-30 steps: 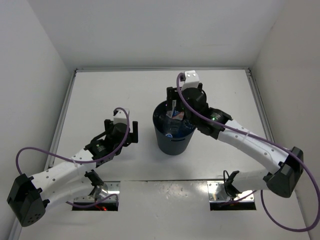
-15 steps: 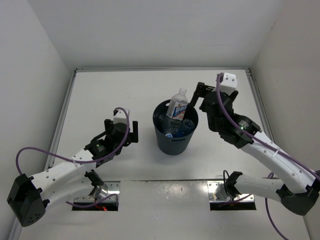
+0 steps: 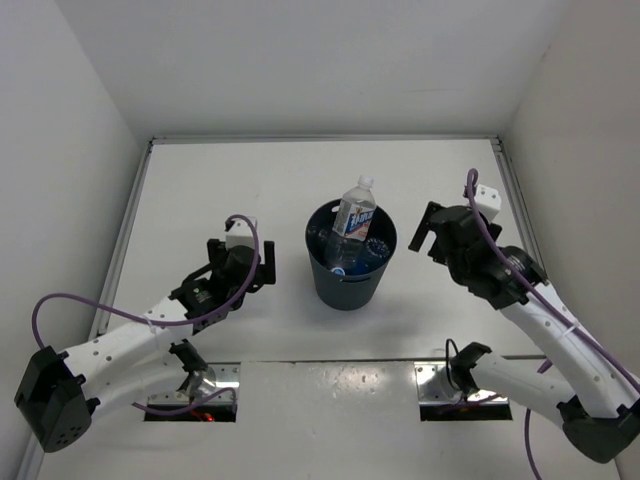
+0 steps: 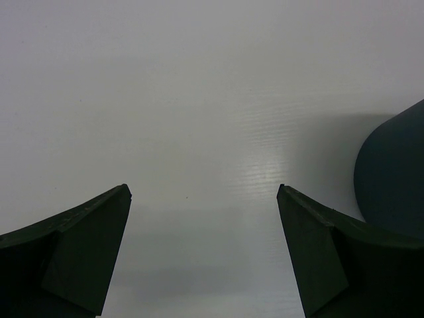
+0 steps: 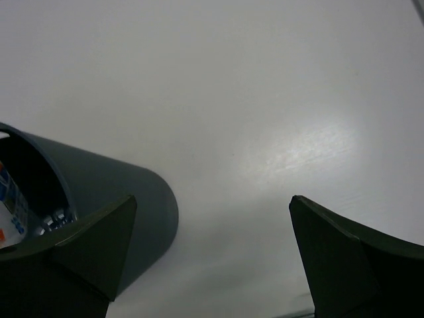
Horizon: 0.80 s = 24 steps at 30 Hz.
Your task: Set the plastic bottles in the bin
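Dark grey round plastic bin stands upright near the middle of the white table, between the two arms. A clear plastic bottle with a white cap and a blue-and-white label stands on end inside it, toward the far side, its neck and cap poking above the rim. Lower down in the bin lie more clear bottles with blue labels, partly covered by the standing one; how many cannot be told from above. Left gripper hangs to the left of the bin, near it but apart, jaws spread wide with nothing between them. Its wrist view shows bare table between the fingers and a curve of the bin's wall at the right edge. Right gripper sits to the right of the bin, also apart from it, jaws spread wide and empty. Its wrist view catches the bin's rim and outer wall at lower left, with a strip of blue-and-white label just visible inside. A purple cable loops along the left arm
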Tool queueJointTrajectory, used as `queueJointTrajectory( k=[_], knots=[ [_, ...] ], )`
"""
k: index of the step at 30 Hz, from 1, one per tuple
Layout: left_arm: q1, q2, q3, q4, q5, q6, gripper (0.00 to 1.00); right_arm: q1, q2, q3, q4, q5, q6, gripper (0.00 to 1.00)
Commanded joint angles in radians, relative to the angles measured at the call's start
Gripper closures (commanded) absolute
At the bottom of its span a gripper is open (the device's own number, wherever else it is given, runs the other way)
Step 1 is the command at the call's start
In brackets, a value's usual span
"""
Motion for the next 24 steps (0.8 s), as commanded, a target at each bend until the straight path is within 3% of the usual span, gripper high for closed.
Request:
queueJointTrajectory(
  k=[1,10,19,24],
  knots=[
    [-0.012,0.0,0.005,0.029,-0.026,-0.021,0.01,-0.028,-0.031,-0.02,-0.082,-0.152,0.038,0.0],
    [-0.012,-0.156,-0.071,0.12,-0.046,0.017,0.01,-0.087,-0.096,-0.074,-0.122,-0.269,0.038,0.0],
    [-0.012,-0.135,-0.071,0.131,-0.089,0.088,0.01,-0.107,-0.094,-0.142,-0.141,-0.232,0.084,0.0],
    [-0.012,-0.073,-0.104,0.278,0.071,0.201,0.01,-0.14,-0.019,-0.169,-0.117,-0.278,0.094,0.0]
  ],
)
